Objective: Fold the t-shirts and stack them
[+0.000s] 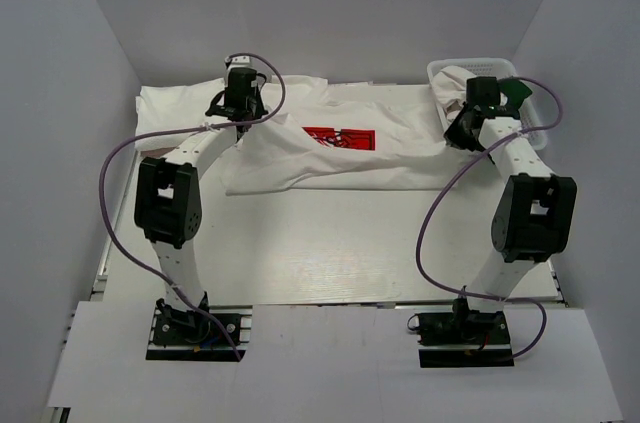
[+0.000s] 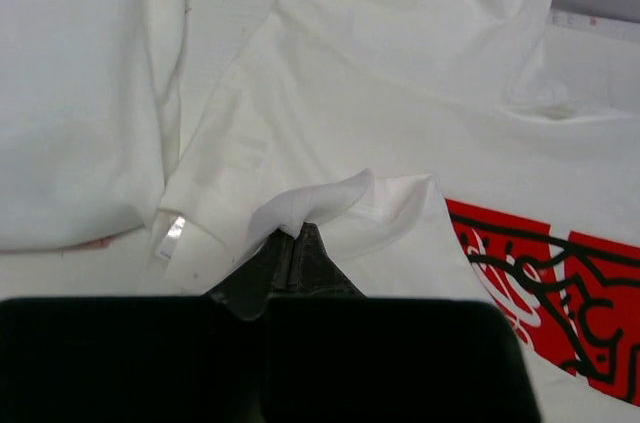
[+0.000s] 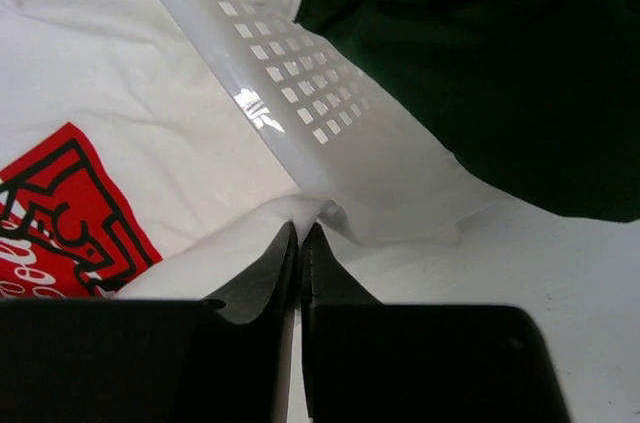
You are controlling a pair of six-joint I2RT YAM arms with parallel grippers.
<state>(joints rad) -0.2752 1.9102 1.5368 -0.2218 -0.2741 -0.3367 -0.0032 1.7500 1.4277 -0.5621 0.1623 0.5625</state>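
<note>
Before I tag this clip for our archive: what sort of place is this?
Likely a robot lab enclosure: plain white wall panels around a white tabletop, and two bolted black-and-white robot arms.

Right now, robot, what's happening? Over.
Left tool shut on printed shirt. Right tool shut on its other edge. Basket and green shirt close beside right tool.

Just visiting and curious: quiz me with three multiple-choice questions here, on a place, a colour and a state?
1. Where is the green shirt? A in the basket; B far left; C near edge.
2. The print's colour? A blue; B red; C yellow.
3. The left gripper is: A wide open; B shut, empty; C shut on the white shirt.
A: green cloth lies over its lattice wall. B: the square is red. C: it pinches a cloth fold.
</note>
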